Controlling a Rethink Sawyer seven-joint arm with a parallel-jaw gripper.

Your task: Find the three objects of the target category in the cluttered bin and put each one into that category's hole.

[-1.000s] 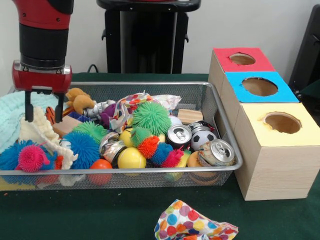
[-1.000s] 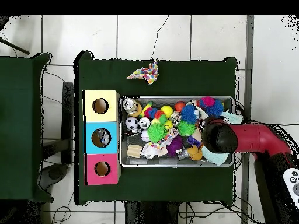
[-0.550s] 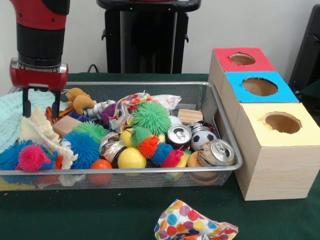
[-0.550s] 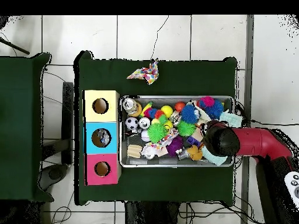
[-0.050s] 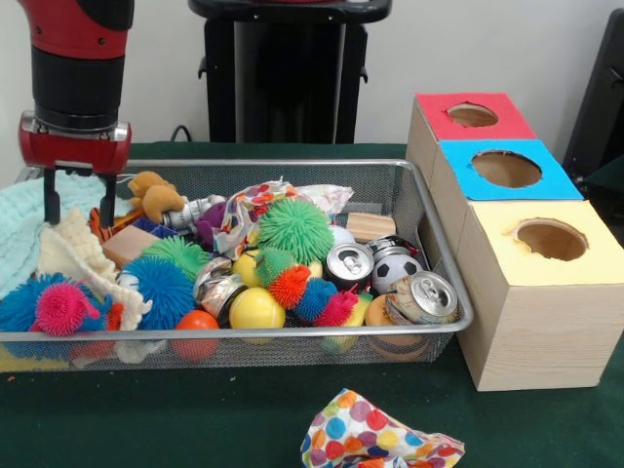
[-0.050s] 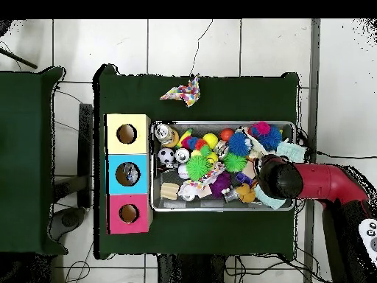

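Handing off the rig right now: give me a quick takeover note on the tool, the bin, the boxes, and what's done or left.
Tool: open, empty, hanging over the cloths at the end of the mesh bin farthest from the boxes.
Bin: full of clutter: spiky balls, crushed cans, soccer ball, wood blocks.
Boxes: yellow, blue, red in a row beside the bin; overhead, something shows in the blue hole.
Polka-dot cloth lies on the table outside the bin.
Left: grasp a target and drop it.

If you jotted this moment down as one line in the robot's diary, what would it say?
stage: searching bin | gripper: open, empty, above cream cloth at mesh bin end | boxes: three, nothing going in
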